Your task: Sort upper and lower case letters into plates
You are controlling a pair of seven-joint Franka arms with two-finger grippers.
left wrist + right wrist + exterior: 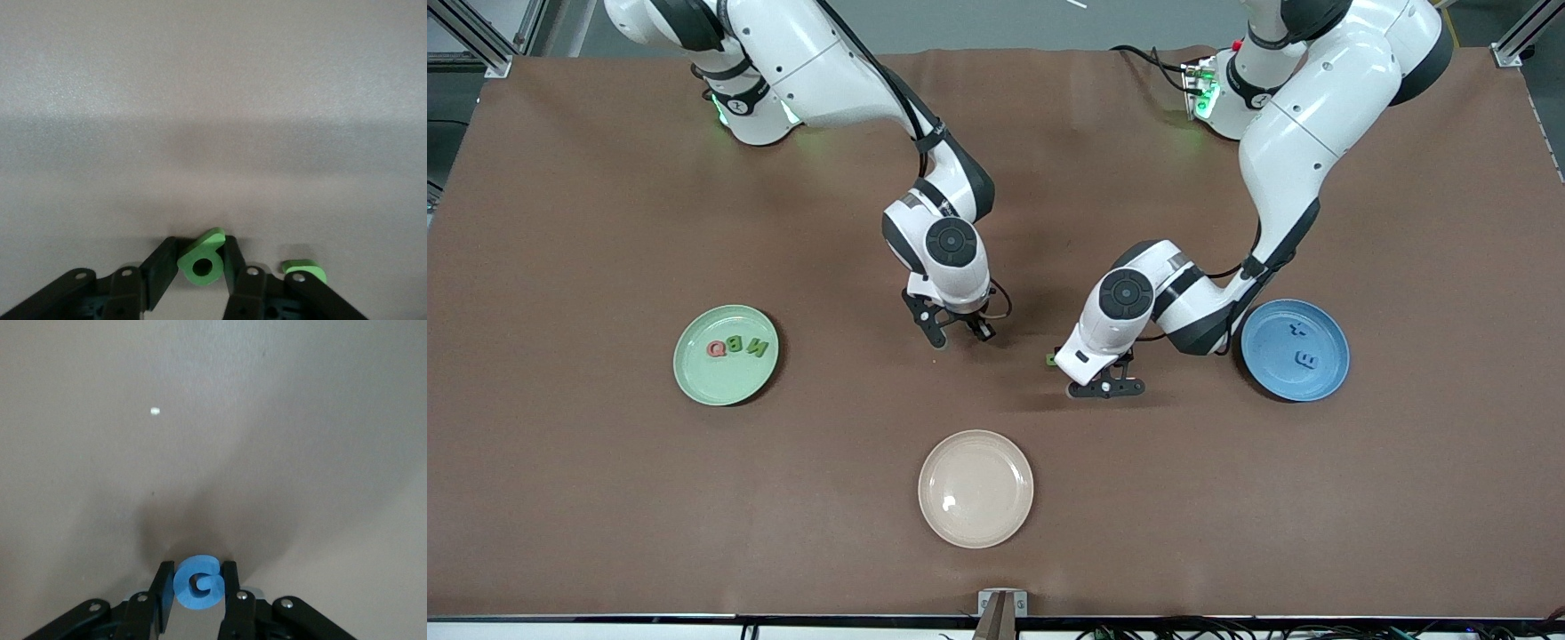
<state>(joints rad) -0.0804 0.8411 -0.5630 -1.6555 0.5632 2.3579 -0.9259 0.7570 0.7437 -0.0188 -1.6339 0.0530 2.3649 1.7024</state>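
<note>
While both arms work low over the brown table (605,498), the entries stand thus.

Left gripper (1107,388): down at the mat near mid-table, toward the left arm's end; jaws clamped on a green letter (202,260), a ring with a tab, case not legible from its wrist view. A second green piece (303,269) lies just beside one finger, and which letter it is cannot be told.

Right gripper (958,334): down at the mat near mid-table, toward the right arm's end; jaws clamped on a blue letter (197,581), apparently a capital G.

Green plate (726,355): at about nine o'clock from the table's centre; holds three capitals, reading roughly Q, B, N.

Blue plate (1295,349): at about three o'clock from the centre, just beside the left arm's forearm; holds two blue letters, too small to read.

Cream plate (975,488): at six o'clock, nearest the front camera; empty and no part of the sort.

Step in hand, as judged: pick-up, both letters gripped but neither visibly lifted.

Next move, as judged: raise each letter off the mat, then carry it over a plate. The G presumably belongs at nine o'clock with the capitals; the green letter likely goes to three o'clock. The left arm should lift without dragging the stray piece beside its finger.
</note>
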